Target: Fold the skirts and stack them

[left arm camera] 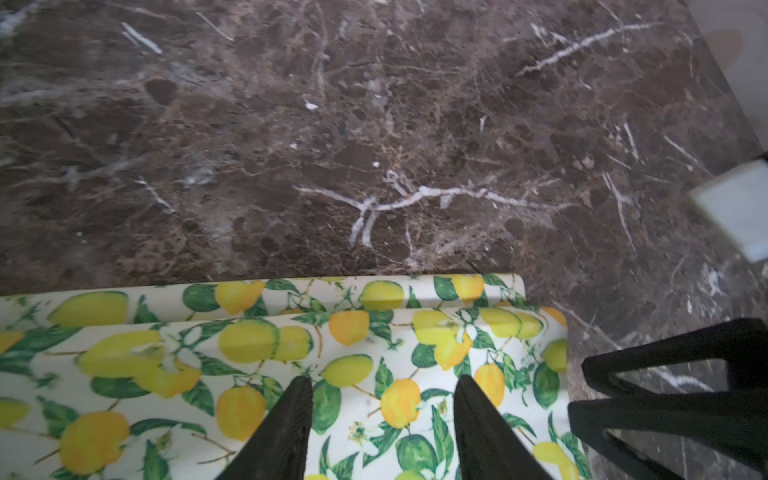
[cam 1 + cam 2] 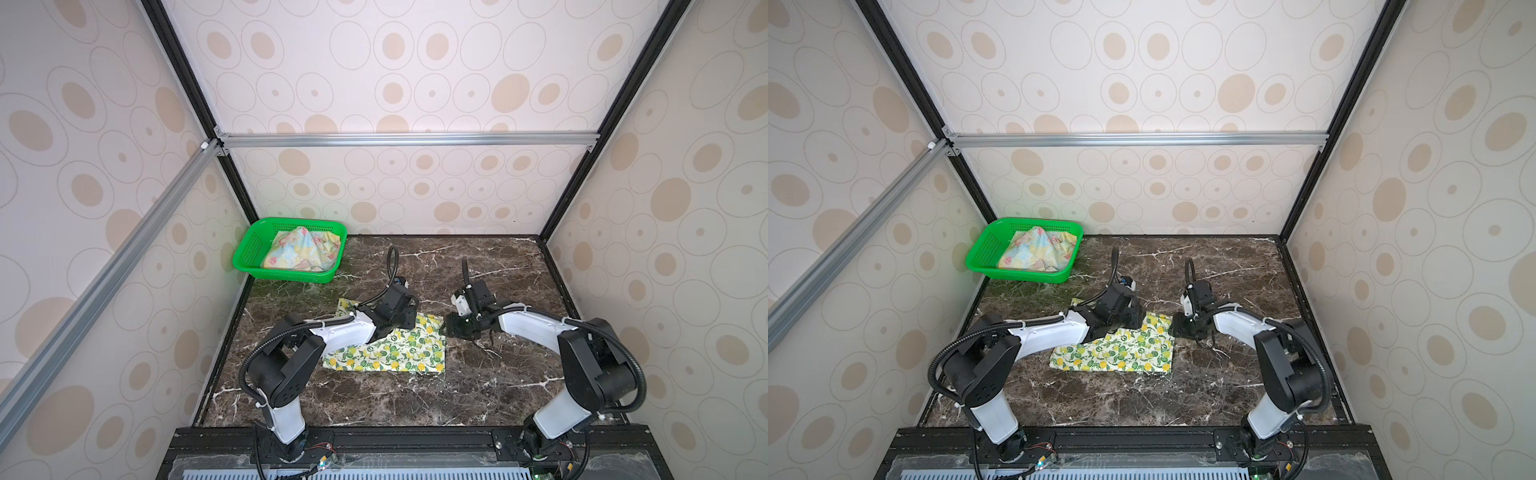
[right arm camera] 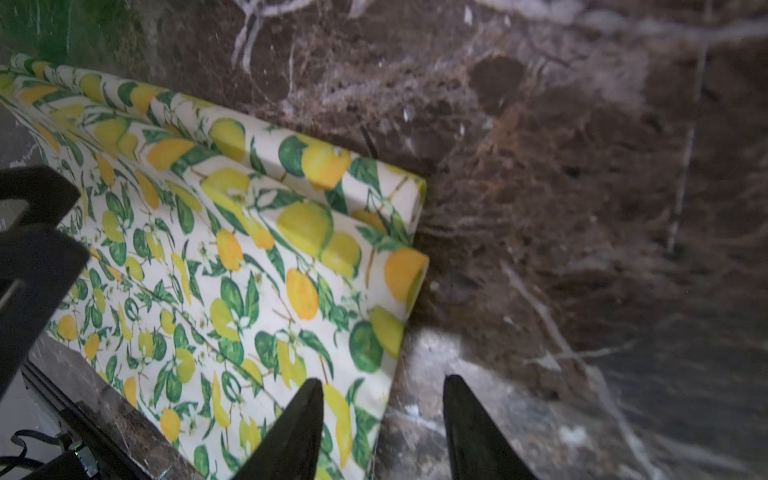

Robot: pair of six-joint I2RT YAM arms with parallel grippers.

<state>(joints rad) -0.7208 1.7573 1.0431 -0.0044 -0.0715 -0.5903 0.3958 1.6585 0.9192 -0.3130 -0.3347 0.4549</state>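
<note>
Left fingers [image 1: 286,428] and right fingers [image 3: 473,428] parted, empty, at lemon skirt [image 2: 399,353] folded on counter [image 2: 478,395] centre; thin limp cloth, likely slides, so pinch corners through all layers.

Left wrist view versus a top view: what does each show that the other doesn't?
Only the left wrist: the lemon skirt up close, its two layered edges offset, with the left tool open over the cloth. Only the top view: the basket holding the flowered skirt. Shared: the lemon skirt folded on the table.
</note>
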